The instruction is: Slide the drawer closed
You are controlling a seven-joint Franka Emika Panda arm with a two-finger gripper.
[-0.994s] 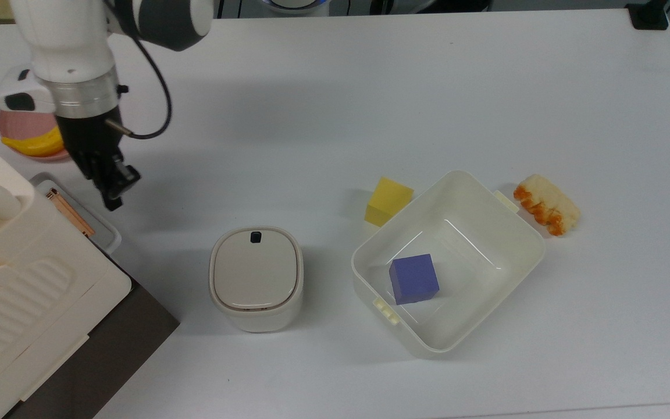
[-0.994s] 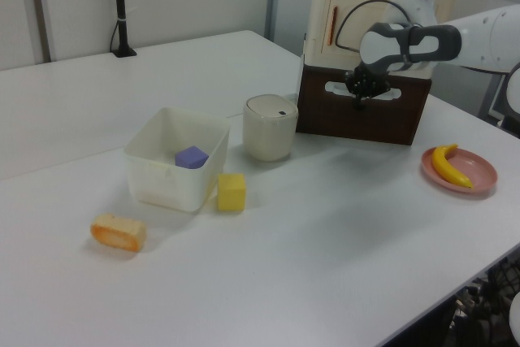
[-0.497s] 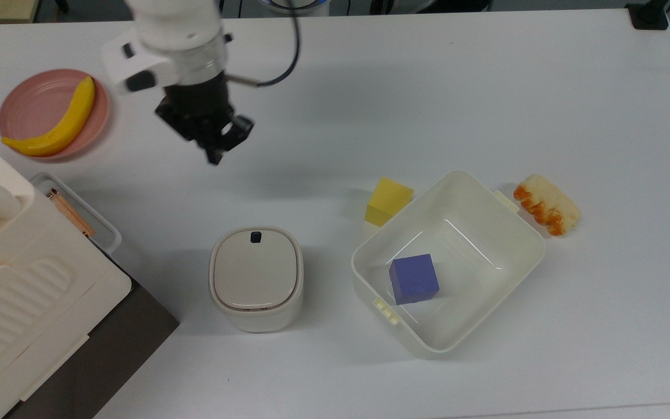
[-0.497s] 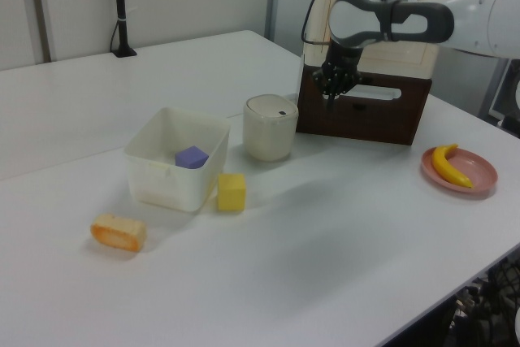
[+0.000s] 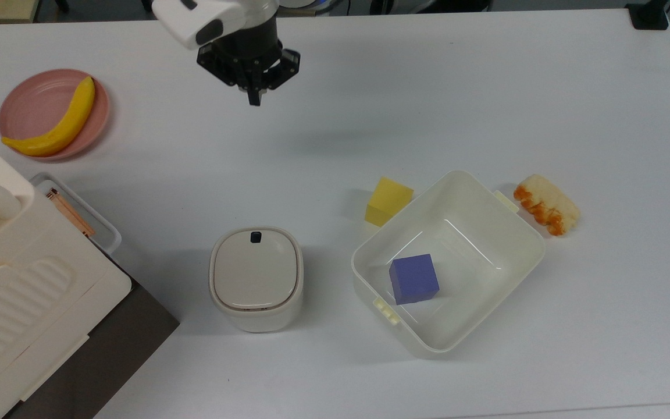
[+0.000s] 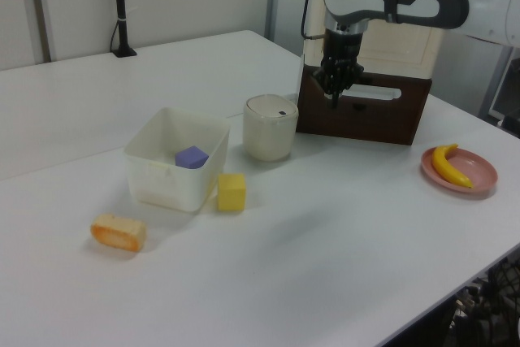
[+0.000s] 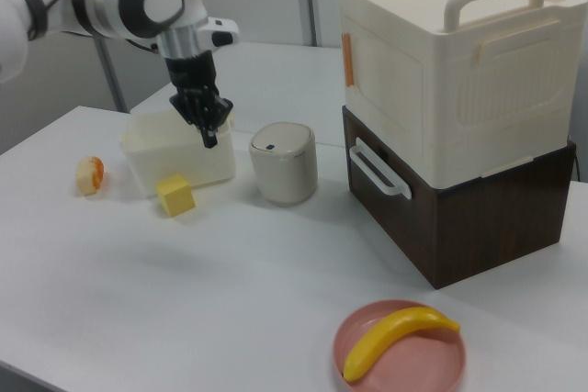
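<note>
- The gripper (image 5: 253,96) hangs above bare table (image 5: 428,87), jaws together and holding nothing, well apart from the cabinet (image 7: 450,61).
- The drawer (image 7: 441,199) sits flush under the cabinet at the right view's right, its white handle (image 7: 378,170) facing the lidded container (image 7: 284,162).
- A banana (image 7: 395,341) lies on the pink plate (image 7: 354,337) in front.

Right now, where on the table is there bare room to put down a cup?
The widest bare patch is the table on the top view's right, above the white tub. The strip between the pink plate and the lidded container is also bare. The cabinet corner is crowded.
</note>
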